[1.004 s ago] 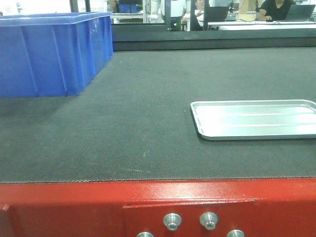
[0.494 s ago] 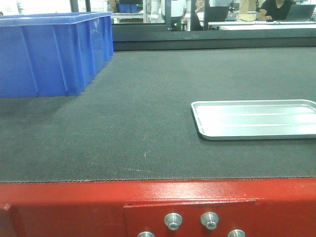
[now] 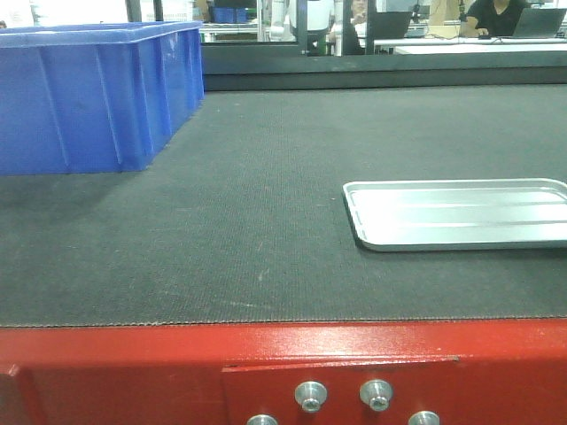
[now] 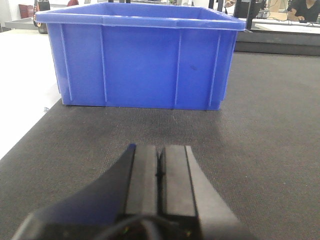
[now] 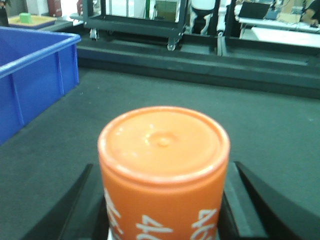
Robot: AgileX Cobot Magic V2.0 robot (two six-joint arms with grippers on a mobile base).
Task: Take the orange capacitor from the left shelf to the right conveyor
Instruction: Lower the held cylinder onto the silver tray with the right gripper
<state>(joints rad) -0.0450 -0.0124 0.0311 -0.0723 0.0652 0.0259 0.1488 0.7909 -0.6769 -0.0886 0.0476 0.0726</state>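
Right wrist view: the right gripper point(image 5: 164, 172) is clamped on the orange capacitor point(image 5: 164, 150), which stands upright with its flat top toward the camera. White digits run down its side and a dark finger point(image 5: 250, 192) sits on each flank. It is held above the dark belt of the right conveyor point(image 5: 280, 130).

Left wrist view: the left gripper point(image 4: 160, 165) is empty, pads pressed together, low over the same belt, with the blue bin point(image 4: 140, 65) straight ahead.

Front view: the red frame point(image 3: 133, 363) with silver bolts point(image 3: 310, 394) is nearest, then the grey belt. The silver tray point(image 3: 456, 212) lies flat at right and the blue bin stands at far left, well apart from the tray. Seated people point(image 3: 496, 16) at desks are far behind.
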